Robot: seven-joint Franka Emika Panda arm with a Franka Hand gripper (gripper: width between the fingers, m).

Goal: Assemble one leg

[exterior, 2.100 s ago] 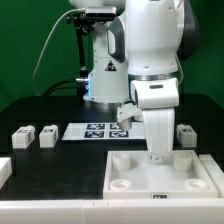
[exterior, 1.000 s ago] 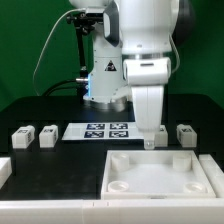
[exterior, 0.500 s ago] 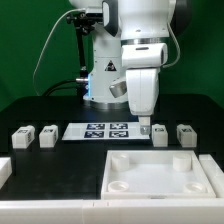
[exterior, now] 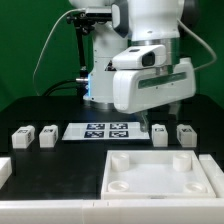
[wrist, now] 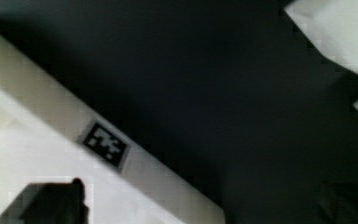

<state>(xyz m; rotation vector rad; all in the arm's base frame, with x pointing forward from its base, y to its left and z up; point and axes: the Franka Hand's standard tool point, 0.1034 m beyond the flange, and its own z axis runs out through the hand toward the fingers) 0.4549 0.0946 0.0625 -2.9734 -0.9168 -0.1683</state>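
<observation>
The gripper (exterior: 177,104) is hanging tilted in the right middle of the exterior view, and I cannot tell how wide it is standing or whether it is holding anything. The leg (exterior: 159,133) is lying just below it on the black table (exterior: 60,162), close beside a second leg (exterior: 185,134). For a good pick, I think, the jaws should be pointing straight down and centring over one leg only.

Bright, even exterior view; wrist view dim, blurred.
</observation>
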